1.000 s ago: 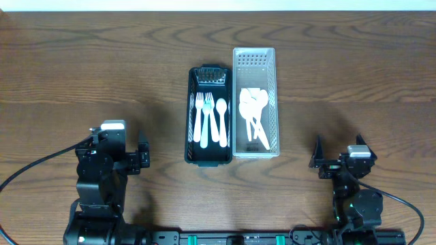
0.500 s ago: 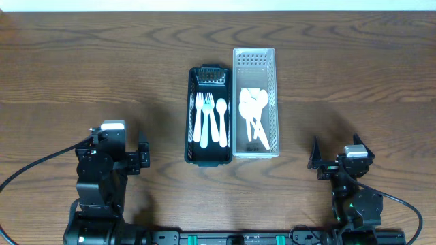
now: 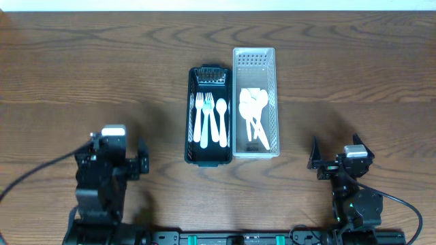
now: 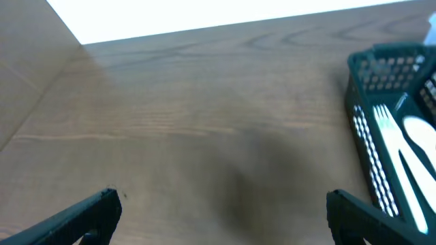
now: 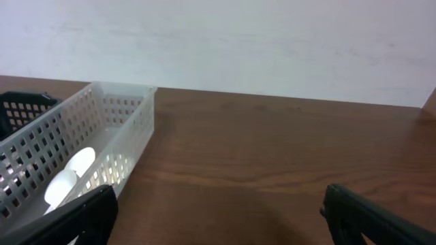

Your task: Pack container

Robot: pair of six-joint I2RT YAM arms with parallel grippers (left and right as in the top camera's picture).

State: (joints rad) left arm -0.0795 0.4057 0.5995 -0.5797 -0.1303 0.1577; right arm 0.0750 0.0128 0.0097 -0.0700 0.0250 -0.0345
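Two wide-open, empty tools, left gripper (image 3: 117, 148) and right gripper (image 3: 338, 155), flank the touching black basket (image 3: 193, 116) and white basket (image 3: 255, 60), well apart.

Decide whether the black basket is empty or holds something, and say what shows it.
Not empty. The black basket holds white plastic cutlery, forks and a spoon, lying flat on its floor in the overhead view.

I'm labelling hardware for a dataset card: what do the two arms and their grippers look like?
The left arm and right arm are black and blocky, each topped by a pale grey camera block, with a thin black cable trailing off. The left gripper and right gripper have dark, flat-edged fingers.
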